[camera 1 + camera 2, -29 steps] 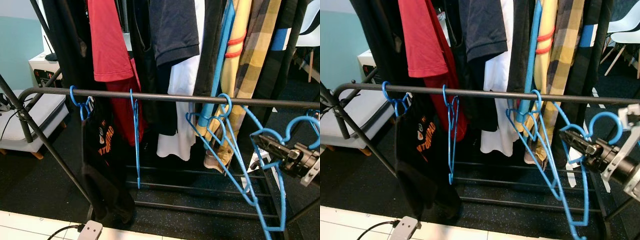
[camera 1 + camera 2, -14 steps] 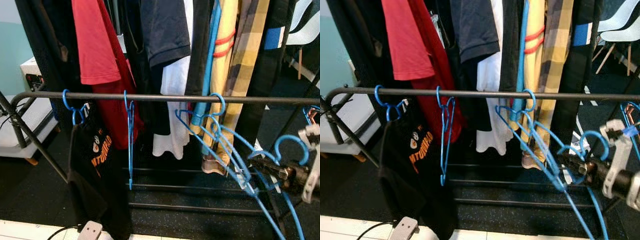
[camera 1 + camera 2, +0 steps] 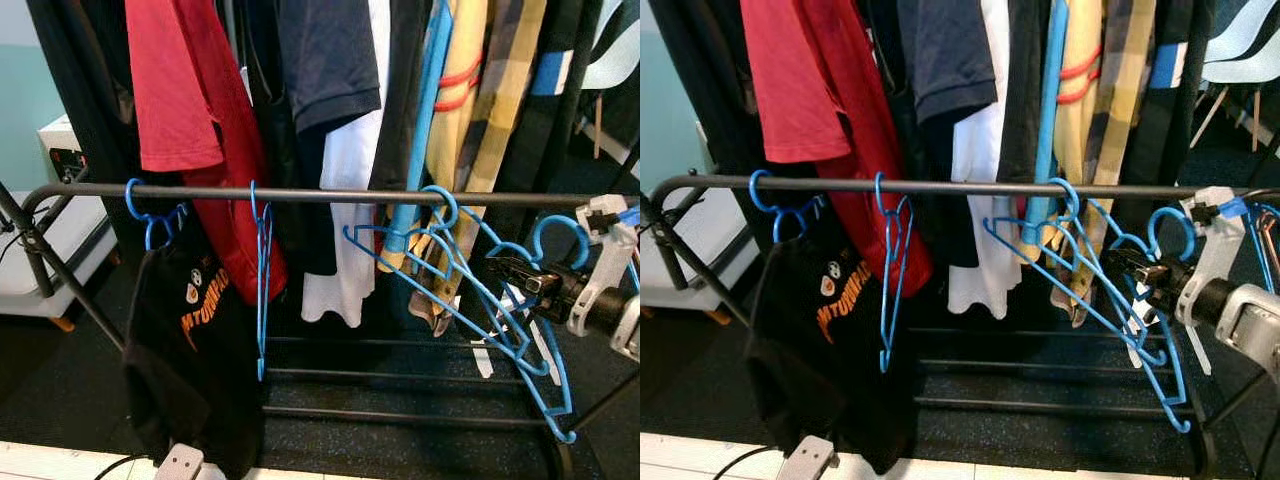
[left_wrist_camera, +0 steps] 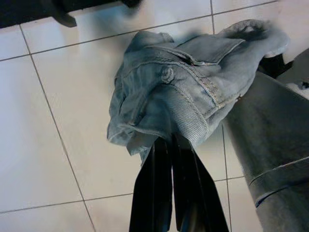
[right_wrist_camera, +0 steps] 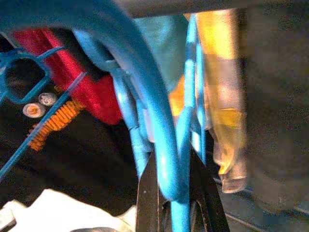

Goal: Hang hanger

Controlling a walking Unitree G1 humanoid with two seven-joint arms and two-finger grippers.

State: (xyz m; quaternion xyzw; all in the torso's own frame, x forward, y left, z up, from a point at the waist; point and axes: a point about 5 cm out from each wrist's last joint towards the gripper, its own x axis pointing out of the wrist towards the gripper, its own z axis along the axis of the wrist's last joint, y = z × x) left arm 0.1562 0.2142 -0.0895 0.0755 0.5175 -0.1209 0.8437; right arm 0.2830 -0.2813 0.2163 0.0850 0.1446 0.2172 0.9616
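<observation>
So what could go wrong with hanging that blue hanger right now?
The right gripper holds the blue hanger just below the rail, its hook not yet over it; it could miss. It may also snag the hung hangers beside it. The left gripper pinches denim.

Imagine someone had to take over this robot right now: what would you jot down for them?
Right gripper: shut on the blue hanger, hook raised just below the black rail, right of the hangers already hooked there.
Left gripper: shut on the denim garment, hanging low over the tiled floor.
Done: hanger brought up to the rail.
Left: lift the hook over the rail, let go.
</observation>
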